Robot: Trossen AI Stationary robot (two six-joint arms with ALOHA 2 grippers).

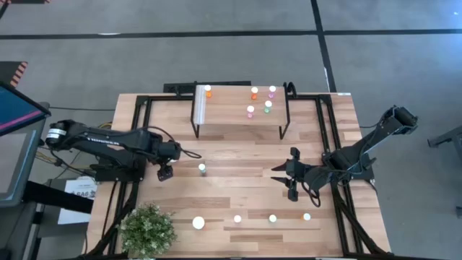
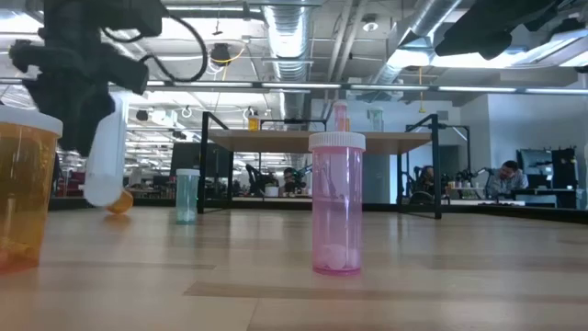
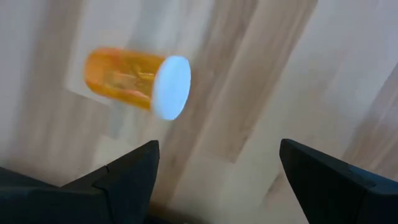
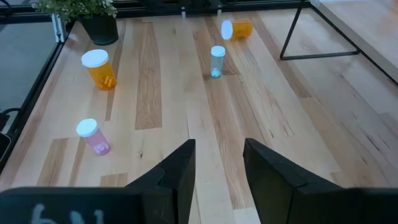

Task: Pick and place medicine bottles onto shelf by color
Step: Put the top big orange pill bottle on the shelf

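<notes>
Fallen orange bottle (image 3: 137, 81): we see it on its side on the table, white cap toward the camera, just ahead of the left gripper's fingers and touching neither.
Left gripper (image 3: 217, 168): our fingers stand wide apart with nothing between them, hovering low over the left side of the table.
Green bottle (image 1: 202, 168): upright, near the left gripper, in front of the shelf.
Shelf (image 1: 224, 108): at the far edge of the table; we count about five small bottles on it, one orange near the pale end, the others, orange, pink and green, grouped toward the other end.
Front row: a large orange bottle (image 4: 99, 68), a pink bottle (image 4: 92, 135) and others nearer our right side wait unsorted, well apart from the shelf.
Right gripper (image 4: 217, 168): partly open, holding nothing, waiting over the right side of the table.
Step in hand: we judge it the approach to the tipped orange bottle, before any grasp.
Next move: likely lower and close across the bottle's round body; lying down, it may roll.
</notes>
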